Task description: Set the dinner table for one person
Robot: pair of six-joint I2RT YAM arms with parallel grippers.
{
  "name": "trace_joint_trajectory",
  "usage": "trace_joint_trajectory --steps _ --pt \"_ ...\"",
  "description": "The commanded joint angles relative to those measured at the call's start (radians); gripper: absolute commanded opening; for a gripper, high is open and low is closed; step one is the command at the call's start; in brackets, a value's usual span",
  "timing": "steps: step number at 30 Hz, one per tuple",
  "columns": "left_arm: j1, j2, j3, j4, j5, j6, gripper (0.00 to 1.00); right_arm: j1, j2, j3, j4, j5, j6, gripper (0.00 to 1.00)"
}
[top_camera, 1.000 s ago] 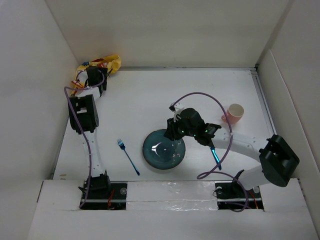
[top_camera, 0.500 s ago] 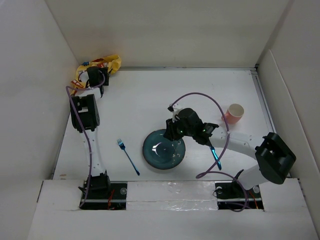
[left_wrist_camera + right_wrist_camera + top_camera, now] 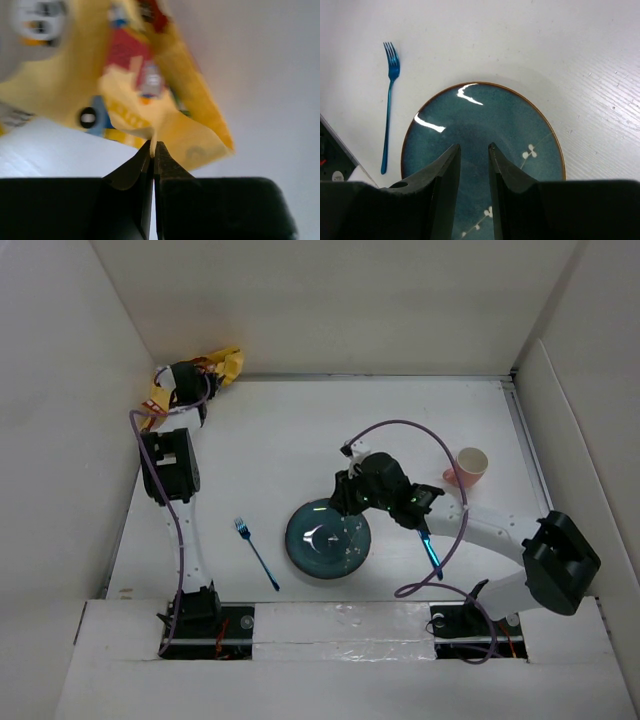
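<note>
At the back left corner of the white dinner table (image 3: 290, 430) lies a yellow printed cloth (image 3: 225, 364). My left gripper (image 3: 186, 380) is there, and in the left wrist view the left gripper (image 3: 153, 145) is shut on a fold of the cloth (image 3: 165, 112). A dark teal plate (image 3: 327, 540) sits at the near middle with a blue fork (image 3: 256, 553) to its left. My right gripper (image 3: 474, 146) hangs open over the plate (image 3: 520, 125), nothing between its fingers. The fork (image 3: 389, 102) shows at the left of that view.
A pink mug stands at the right. A blue utensil (image 3: 431, 551) lies right of the plate, partly under the right arm and its purple cable. White walls close the table on three sides.
The left gripper has closed on the yellow cloth, and the cloth's bunch has shifted a little in the corner. The right gripper has barely moved over the plate.
</note>
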Motion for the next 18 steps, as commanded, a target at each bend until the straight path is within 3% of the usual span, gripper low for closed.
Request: trace_joint_trajectory --steps 1,5,8,15,18 --pt "-0.055 -0.222 0.162 -0.012 0.088 0.185 0.00 0.002 -0.062 0.048 0.053 0.031 0.032 0.34" --pt "-0.136 -0.277 0.509 -0.209 0.183 0.338 0.00 -0.012 -0.104 0.056 0.110 0.066 0.069 0.39" --pt "-0.192 -0.343 0.648 -0.315 0.243 0.421 0.00 -0.035 -0.141 0.071 0.133 0.077 0.087 0.48" --pt "-0.204 -0.599 0.554 -0.329 0.430 0.453 0.00 -0.133 -0.200 0.090 0.194 0.035 0.149 0.67" --pt "-0.204 -0.668 0.537 -0.406 0.415 0.556 0.00 -0.169 -0.200 0.105 0.195 0.034 0.155 0.70"
